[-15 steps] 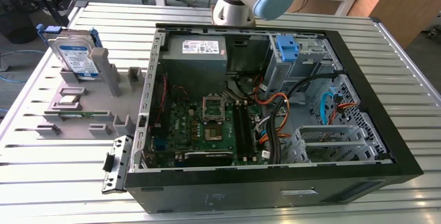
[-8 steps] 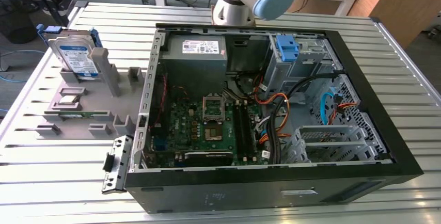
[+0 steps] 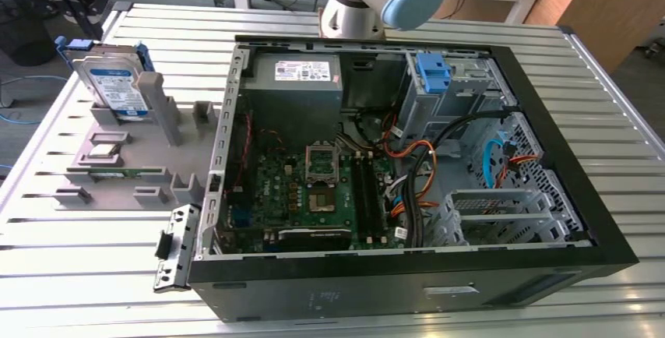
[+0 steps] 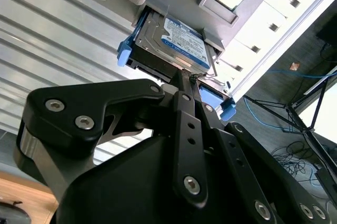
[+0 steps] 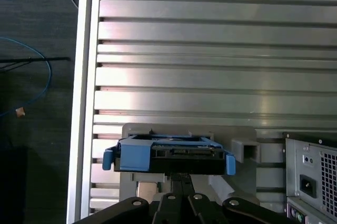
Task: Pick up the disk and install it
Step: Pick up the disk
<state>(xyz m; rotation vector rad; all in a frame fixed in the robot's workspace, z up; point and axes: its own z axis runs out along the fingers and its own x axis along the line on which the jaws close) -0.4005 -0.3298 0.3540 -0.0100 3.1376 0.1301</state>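
Hovers, jaws nearly closed and empty, over the flat silver blue-railed hard drive, propped upright in a grey holder for grasping.

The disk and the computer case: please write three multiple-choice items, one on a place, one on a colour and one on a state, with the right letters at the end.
1. Where is the disk?
A. In the grey holder, at the exterior view's left of the computer case
B. Inside the case
C. On the floor

2. What colour are the disk's rails?
A. Red
B. Green
C. Blue

3. In what state is the computer case?
A. Closed
B. Open, with the motherboard showing
C. Wrapped in foil

Answers:
1 A, the disk stands in the holder, outside the case.
2 C, blue plastic frames it in both wrist views.
3 B, the side is off and the board lies bare.
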